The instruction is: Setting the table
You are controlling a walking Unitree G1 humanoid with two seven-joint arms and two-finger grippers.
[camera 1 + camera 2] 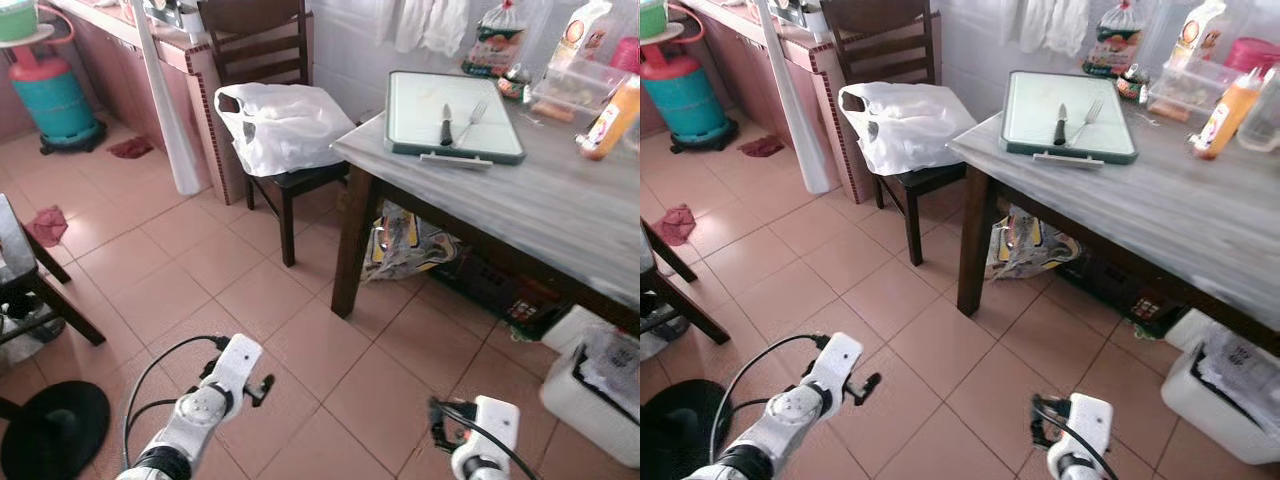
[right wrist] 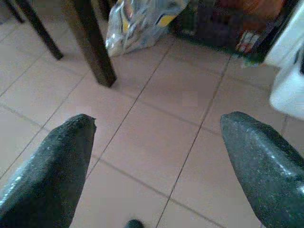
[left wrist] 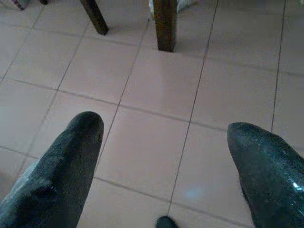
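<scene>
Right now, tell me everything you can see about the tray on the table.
The tray is a pale green rectangle with rounded corners and a darker raised rim, and looks like plastic. It lies flat at the corner of the grey wooden table nearest the chair, with one edge close to the table's front edge. On it a dark-handled knife and a silver fork lie side by side. A pale strip runs along its near rim; what it is cannot be made out. Both grippers are far from it, high over the floor.

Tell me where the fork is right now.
In the left eye view the fork lies on the green tray at the near left corner of the table, just right of the knife.
</scene>
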